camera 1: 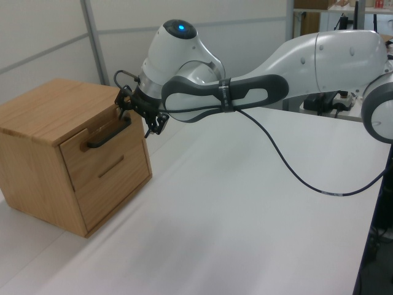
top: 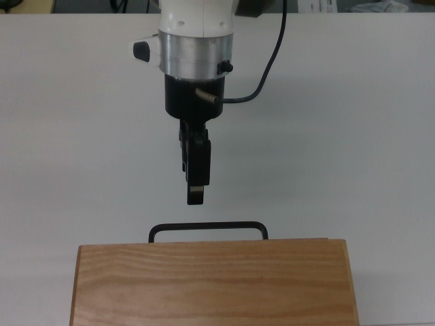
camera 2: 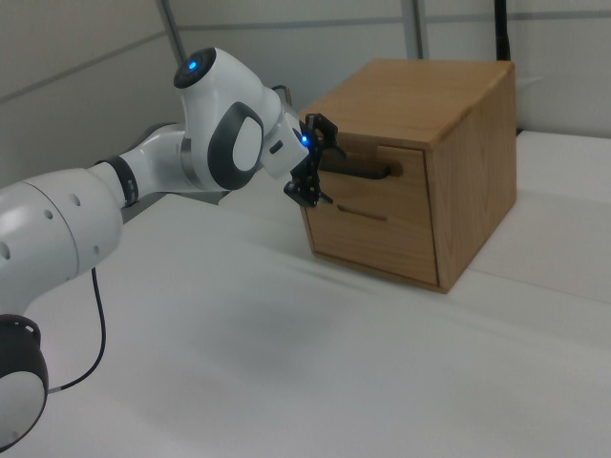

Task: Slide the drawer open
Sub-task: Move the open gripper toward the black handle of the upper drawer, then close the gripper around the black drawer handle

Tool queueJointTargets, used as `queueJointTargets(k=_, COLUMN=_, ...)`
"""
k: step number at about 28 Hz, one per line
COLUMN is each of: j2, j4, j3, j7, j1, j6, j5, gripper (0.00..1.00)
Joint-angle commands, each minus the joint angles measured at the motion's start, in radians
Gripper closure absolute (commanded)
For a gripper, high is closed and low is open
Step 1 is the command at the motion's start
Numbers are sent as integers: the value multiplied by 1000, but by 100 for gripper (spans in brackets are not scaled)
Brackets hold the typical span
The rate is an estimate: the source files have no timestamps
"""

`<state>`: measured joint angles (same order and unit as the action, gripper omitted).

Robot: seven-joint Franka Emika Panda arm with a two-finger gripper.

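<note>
Approach step: gripper [top: 196, 197] hovered at 12 o'clock of the drawer [camera 1: 105, 147] handle [top: 207, 227], not touching. Its fingers looked spread, holding nothing. Next it needed to straddle the bar.

No legible text, label, brand or number in any view, plain wood on the cabinet, bare white arm casing, white sheet at the top view's upper right (its print too faint to read)

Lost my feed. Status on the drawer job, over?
Tool just short of thin black bar handle, not touching. Light wooden drawer shut. Nothing in the way.
</note>
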<state>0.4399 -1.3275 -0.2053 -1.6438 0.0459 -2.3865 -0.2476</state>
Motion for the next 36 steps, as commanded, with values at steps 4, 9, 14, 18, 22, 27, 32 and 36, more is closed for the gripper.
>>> queueJointTargets(k=4, j2=77, j4=100, j3=10, j7=-33, j1=-14, j6=-11, j5=-45, gripper=17)
queueJointTargets(k=9, j2=129, j4=143, j3=17, j7=-41, j1=-27, j6=-11, j5=-59, gripper=27)
queueJointTargets(k=14, j2=168, j4=160, j3=26, j7=-54, j1=-32, j6=-22, j5=-91, gripper=28)
queueJointTargets(k=18, j2=181, j4=162, j3=36, j7=-54, j1=-47, j6=-48, j5=-99, gripper=29)
queueJointTargets(k=22, j2=189, j4=165, j3=49, j7=-54, j1=-64, j6=-48, j5=-99, gripper=45)
queueJointTargets(k=27, j2=188, j4=188, j3=49, j7=-68, j1=-72, j6=-45, j5=-99, gripper=50)
queueJointTargets(k=32, j2=181, j4=188, j3=49, j7=-68, j1=-72, j6=-36, j5=-99, gripper=80)
queueJointTargets(k=36, j2=178, j4=186, j3=49, j7=-70, j1=-72, j6=-19, j5=-99, gripper=92)
